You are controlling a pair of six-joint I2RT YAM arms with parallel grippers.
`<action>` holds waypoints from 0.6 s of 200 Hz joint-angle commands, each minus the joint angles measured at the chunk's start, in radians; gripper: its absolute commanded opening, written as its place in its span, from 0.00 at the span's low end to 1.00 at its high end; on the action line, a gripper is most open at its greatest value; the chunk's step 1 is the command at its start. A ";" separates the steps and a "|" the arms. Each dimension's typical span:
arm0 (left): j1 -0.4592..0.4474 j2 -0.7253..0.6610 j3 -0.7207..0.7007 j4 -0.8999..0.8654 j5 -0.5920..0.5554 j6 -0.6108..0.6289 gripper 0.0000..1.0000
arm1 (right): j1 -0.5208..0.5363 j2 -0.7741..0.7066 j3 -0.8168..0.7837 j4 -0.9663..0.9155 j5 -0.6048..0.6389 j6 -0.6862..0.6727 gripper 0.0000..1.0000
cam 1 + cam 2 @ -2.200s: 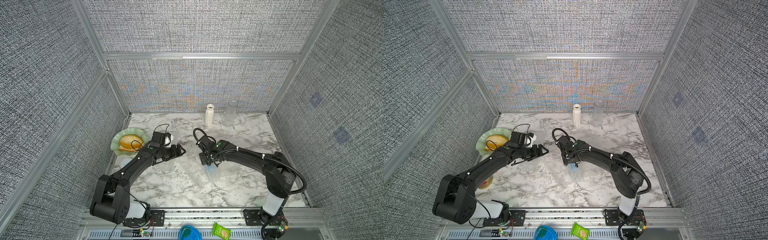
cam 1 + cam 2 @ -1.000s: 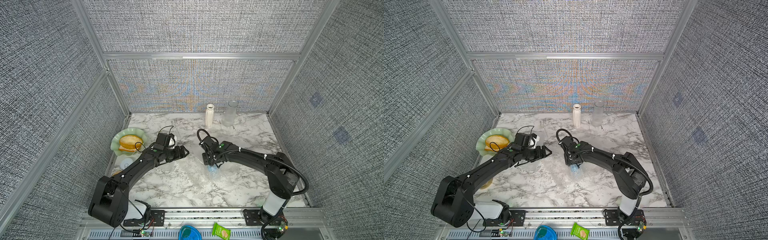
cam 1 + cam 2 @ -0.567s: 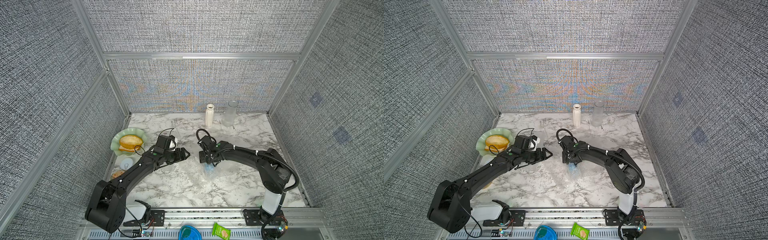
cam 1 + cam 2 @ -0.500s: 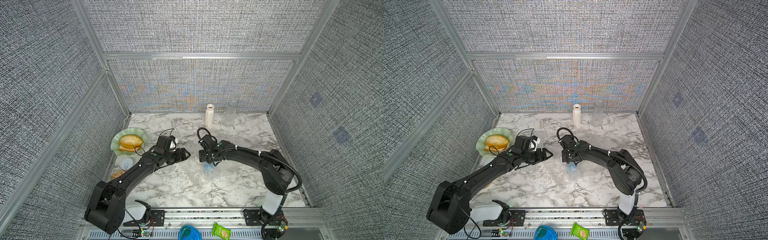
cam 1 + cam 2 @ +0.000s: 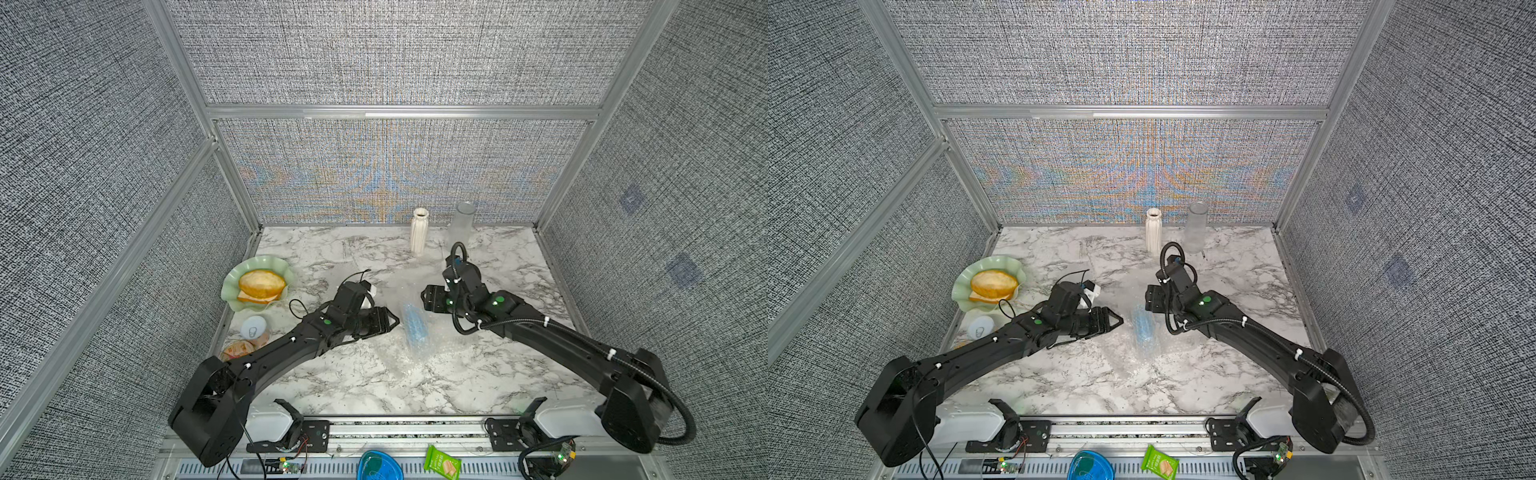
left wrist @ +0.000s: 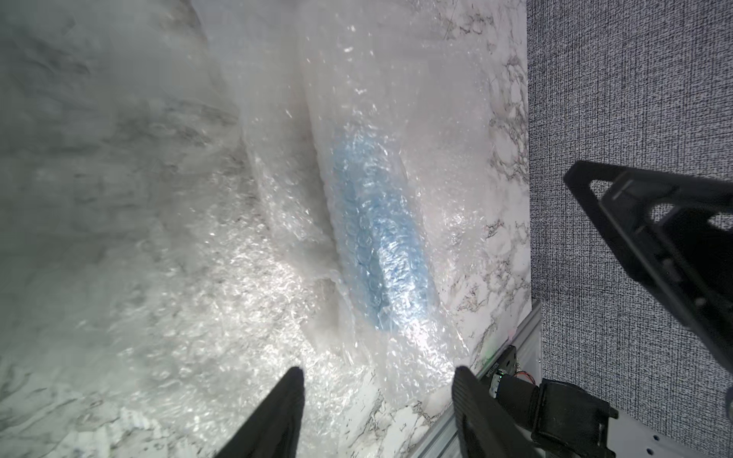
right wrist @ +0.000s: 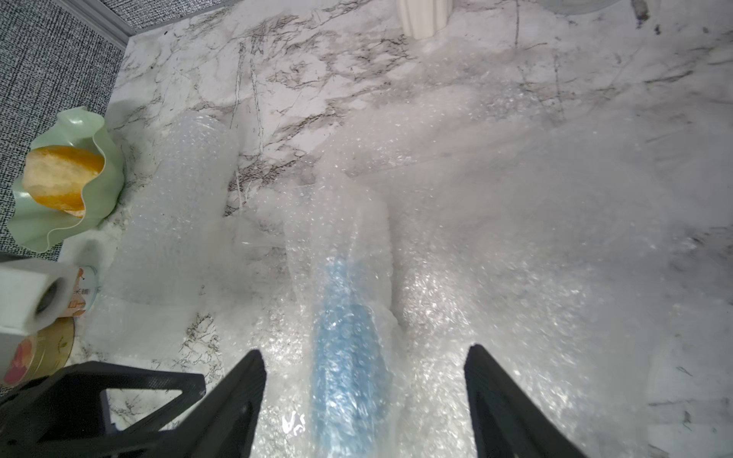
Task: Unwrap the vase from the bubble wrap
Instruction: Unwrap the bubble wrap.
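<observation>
The vase (image 5: 415,328) lies mid-table (image 5: 374,386), enclosed in bubble wrap (image 6: 238,297), between the two grippers. The left gripper (image 6: 377,370) sits just beside the vase's left flank, fingers apart, holding nothing. The right gripper (image 7: 365,352) sits near its far end on the right, fingers spread either side of the vase, gripping nothing.

Meets at mid-table with both grippers spread, tips facing each other.

Reaches in from the near left with the left arm, forearm low and long, and points the left gripper (image 5: 390,323) rightward, jaws standing apart. Arcs in from the near right with the right arm, wrist raised and bent, and tilts the right gripper (image 5: 430,299) leftward and down, jaws likewise wide.
</observation>
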 commanded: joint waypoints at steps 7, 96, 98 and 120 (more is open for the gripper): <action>-0.054 0.042 -0.008 0.118 -0.035 -0.067 0.45 | -0.011 -0.068 -0.074 0.035 0.029 0.006 0.74; -0.106 0.192 -0.002 0.244 -0.052 -0.124 0.42 | -0.035 -0.134 -0.192 0.043 0.006 -0.008 0.73; -0.107 0.194 0.001 0.246 -0.051 -0.124 0.41 | -0.035 -0.134 -0.193 0.043 0.005 -0.008 0.73; -0.112 0.218 0.019 0.240 -0.046 -0.125 0.38 | -0.043 -0.131 -0.200 0.046 0.002 -0.011 0.73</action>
